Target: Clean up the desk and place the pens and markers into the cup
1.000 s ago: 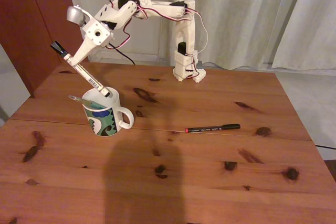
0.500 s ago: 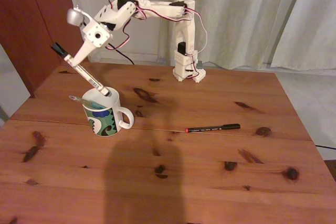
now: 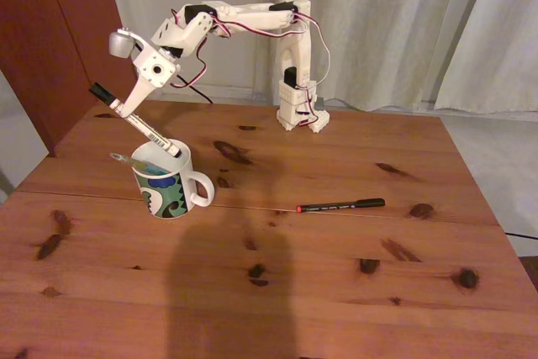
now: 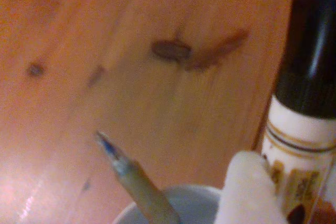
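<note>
Over the white patterned ceramic mug (image 3: 166, 183), a fat white black-capped marker (image 3: 134, 118) is clamped by the white gripper (image 3: 126, 108), tip w/in rim.

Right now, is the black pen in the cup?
No, in the fixed view the black pen lies flat on the desk, well right of the cup.

White mug (image 3: 166, 187) with blue-green-black wavy band stood upright at left of pine desk (image 3: 277, 292), handle toward right. Green pen (image 3: 133, 160) leaned inside, tip over left rim. White marker (image 3: 139, 120), black cap uppermost, slanted into mug. Black pen (image 3: 340, 205), red end leftward, lay flat mid-desk.
</note>
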